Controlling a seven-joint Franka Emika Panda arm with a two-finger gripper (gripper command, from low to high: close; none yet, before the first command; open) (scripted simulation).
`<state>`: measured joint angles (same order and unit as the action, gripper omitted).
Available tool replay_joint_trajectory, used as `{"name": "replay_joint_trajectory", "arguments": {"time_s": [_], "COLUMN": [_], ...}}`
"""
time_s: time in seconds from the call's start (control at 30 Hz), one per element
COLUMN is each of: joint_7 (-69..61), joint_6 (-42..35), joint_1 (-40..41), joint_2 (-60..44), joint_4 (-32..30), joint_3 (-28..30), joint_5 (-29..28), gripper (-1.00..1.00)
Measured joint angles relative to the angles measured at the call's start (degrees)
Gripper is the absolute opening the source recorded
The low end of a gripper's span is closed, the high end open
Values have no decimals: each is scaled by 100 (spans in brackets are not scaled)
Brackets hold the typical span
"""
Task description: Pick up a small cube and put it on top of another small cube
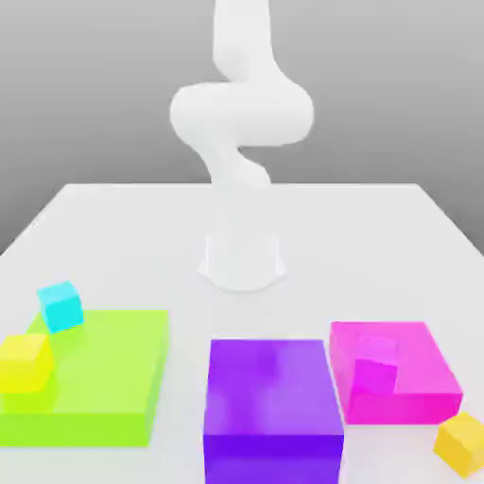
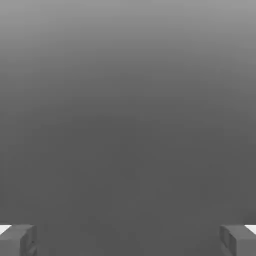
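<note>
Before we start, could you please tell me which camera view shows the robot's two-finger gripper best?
The hand view: both fingers of the grey two-finger gripper appear there, spread wide apart. The exterior view shows the white arm, but I cannot make out the gripper.

Simulated robot lab, white arm (image 1: 243, 113) on pale table (image 1: 142, 227), plain grey backdrop (image 1: 113, 95)
</note>
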<state>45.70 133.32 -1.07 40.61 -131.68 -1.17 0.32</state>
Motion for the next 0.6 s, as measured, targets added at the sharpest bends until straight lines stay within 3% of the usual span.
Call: {"name": "replay_joint_trajectory", "arguments": {"time_s": [0.6], "joint_7": [293], "joint_6": [1105], "joint_1": [-795], "joint_2": [-3771], "joint_4": [77], "joint_3": [-1051], "joint_5": [-316], "gripper": [0]}}
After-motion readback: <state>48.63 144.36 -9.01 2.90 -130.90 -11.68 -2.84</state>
